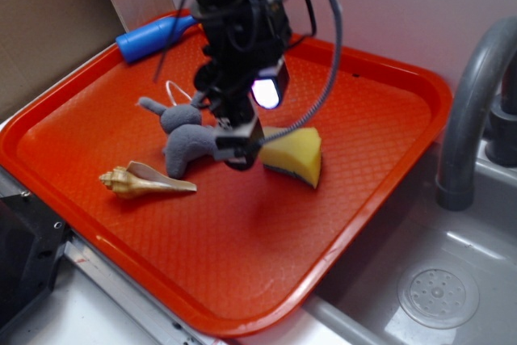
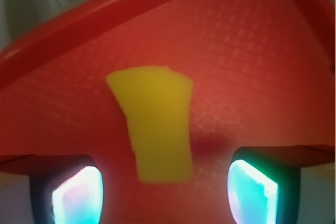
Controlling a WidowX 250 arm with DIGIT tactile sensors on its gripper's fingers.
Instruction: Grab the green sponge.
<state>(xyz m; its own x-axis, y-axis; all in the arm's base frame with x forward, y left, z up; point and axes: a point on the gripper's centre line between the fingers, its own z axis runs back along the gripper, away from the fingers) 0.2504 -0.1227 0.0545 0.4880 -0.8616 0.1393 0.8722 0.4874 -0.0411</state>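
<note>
Jaws spread wide, the green sponge (image 2: 156, 121) lying between them.

The red plastic tray (image 1: 388, 151) holds a wedge-shaped yellow foam sponge (image 1: 295, 155) right of a grey plush bunny (image 1: 187, 136). A tan spiral seashell (image 1: 145, 181) lies in front of the bunny. A blue plastic handle (image 1: 153, 36) rests on the tray's back rim, and a grey sink basin (image 1: 452, 280) sits to the tray's right.

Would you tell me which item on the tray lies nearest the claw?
The green sponge, the yellow wedge beside the claw; the seashell lies farther away.
</note>
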